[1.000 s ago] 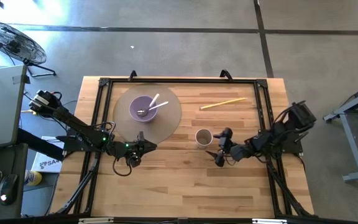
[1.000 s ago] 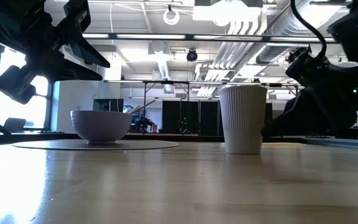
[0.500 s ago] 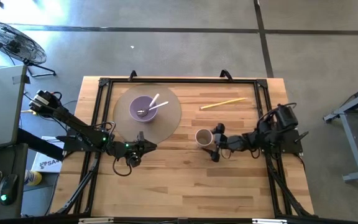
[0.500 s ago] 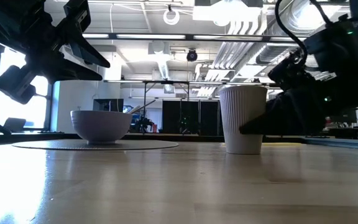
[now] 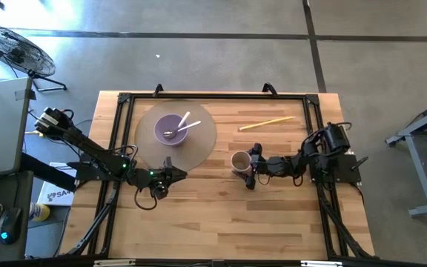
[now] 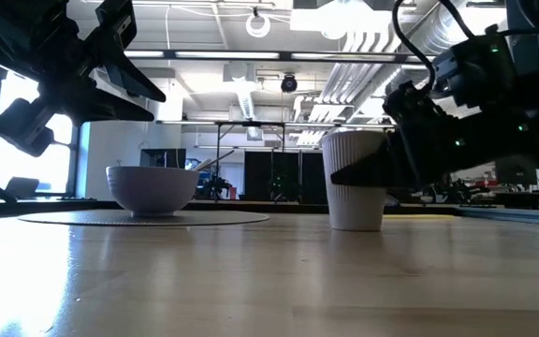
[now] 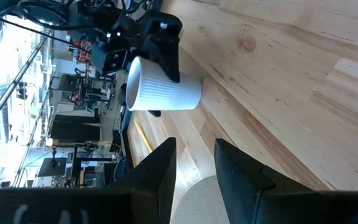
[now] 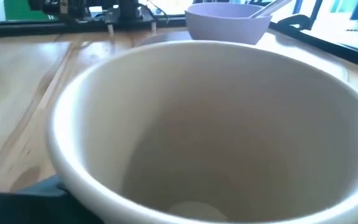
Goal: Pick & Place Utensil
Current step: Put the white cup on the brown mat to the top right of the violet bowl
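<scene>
A white ribbed paper cup (image 5: 239,161) (image 6: 356,183) stands upright on its base on the wooden table. My right gripper (image 5: 252,166) is open and level with the cup, coming from the table's right. One finger stands on the cup's far side and one on its near side. The right wrist view looks straight into the cup's mouth (image 8: 210,130). A purple bowl (image 5: 171,129) with a white utensil (image 5: 184,124) and a spoon in it sits on a round grey mat (image 5: 199,144). A yellow stick (image 5: 267,123) lies on the table near its far edge. My left gripper (image 5: 175,175), part open, hovers near the mat. My right gripper reaches around the cup's upper wall (image 6: 344,174), level, from the table's right. One dark finger (image 7: 166,53) lies across the wall below the rim. The cup stands upright on the table. Whether the fingers touch the wall I cannot tell.
A black frame (image 5: 213,97) runs along the table's edges. The bowl (image 6: 152,190) and mat lie to the cup's left. Bare wood spreads toward the near edge. A fan (image 5: 10,48) and a desk stand off the table's left side.
My right gripper has moved toward the table's left, reaching the cup and passing its fingers along both sides of it. The cup has slid a little toward the left and stayed upright. My left arm has kept still.
</scene>
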{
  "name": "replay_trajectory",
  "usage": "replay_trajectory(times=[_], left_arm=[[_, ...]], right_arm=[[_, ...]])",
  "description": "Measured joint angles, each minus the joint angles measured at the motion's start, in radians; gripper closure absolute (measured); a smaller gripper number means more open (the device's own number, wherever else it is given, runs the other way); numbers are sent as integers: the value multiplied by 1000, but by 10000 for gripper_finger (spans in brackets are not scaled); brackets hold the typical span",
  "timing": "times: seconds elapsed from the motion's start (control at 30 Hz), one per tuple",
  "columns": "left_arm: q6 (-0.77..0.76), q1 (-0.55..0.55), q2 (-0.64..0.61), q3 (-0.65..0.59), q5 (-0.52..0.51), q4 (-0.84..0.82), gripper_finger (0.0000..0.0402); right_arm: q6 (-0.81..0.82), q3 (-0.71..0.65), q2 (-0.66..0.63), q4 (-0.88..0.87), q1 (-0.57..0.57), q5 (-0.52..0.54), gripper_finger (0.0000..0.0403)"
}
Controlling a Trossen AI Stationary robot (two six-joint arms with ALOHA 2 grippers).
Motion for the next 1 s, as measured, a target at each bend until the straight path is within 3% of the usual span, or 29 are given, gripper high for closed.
replay_trajectory(times=[0.17,0.33,0.57,0.7,0.9,1.0], left_arm=[[0,0,0,0,0,0,296],[0,0,0,0,0,0,296],[0,0,0,0,0,0,296],[0,0,0,0,0,0,296],[0,0,0,0,0,0,296],[0,0,0,0,0,-1,296]], right_arm=[[24,37,-2,18,-36,0,78],[-12,147,-4,3,-153,-38,83],[-67,408,4,-283,-365,-83,81],[-69,557,64,-409,-457,-94,80],[-32,703,203,-407,-518,-159,80],[-92,744,229,-452,-504,-86,80]])
